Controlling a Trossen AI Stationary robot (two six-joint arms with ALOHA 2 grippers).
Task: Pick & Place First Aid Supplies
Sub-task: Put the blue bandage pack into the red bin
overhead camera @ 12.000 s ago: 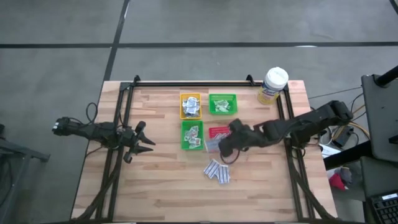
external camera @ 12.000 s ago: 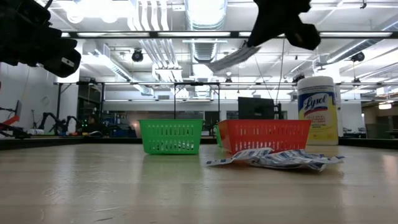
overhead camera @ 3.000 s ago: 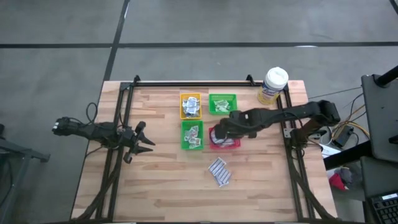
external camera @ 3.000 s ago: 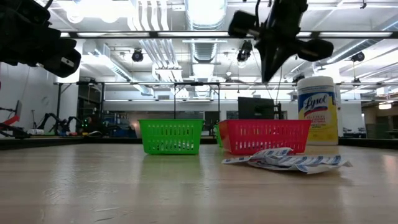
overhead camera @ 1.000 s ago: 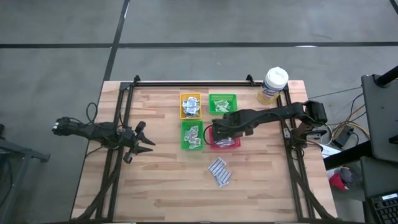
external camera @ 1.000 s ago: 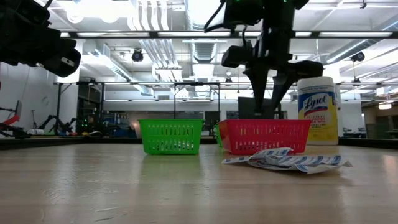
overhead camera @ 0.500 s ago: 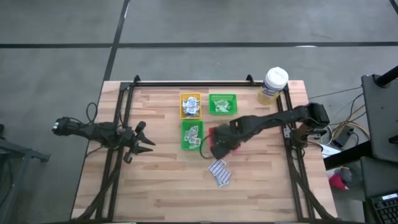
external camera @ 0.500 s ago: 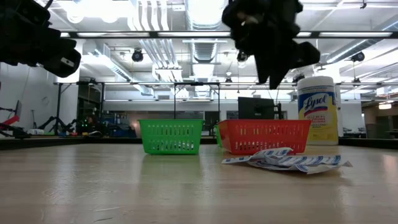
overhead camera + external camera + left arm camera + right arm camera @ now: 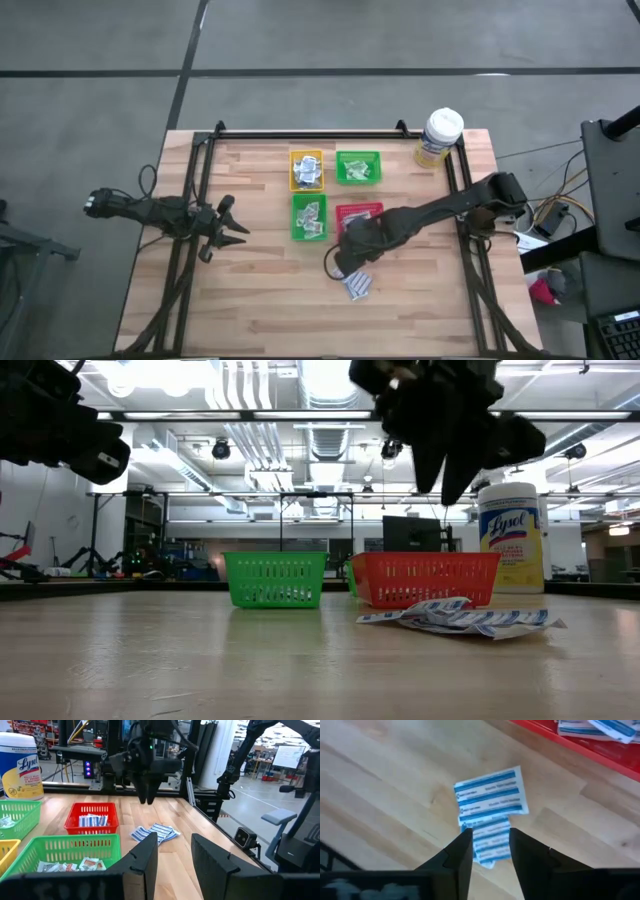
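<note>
A small pile of blue-and-white pads lies flat on the wooden table, on the near side of the red tray. My right gripper hangs above this pile, pointing steeply down, open, with nothing between its fingers. In the low view it is well above the pads. More pads lie in the red tray. White-grey sachets lie in the near green tray. My left gripper waits open at the table's left edge.
A yellow tray and a second green tray stand behind the near green tray and the red one. A yellow canister with a white lid stands at the far right corner. Dark frame rails run along both sides.
My right gripper has swung from above the red tray toward the table's near edge and now stands over the loose pile of pads; it has rolled about its own line on the way. The pads on the table have shifted a little and lie closer together.
</note>
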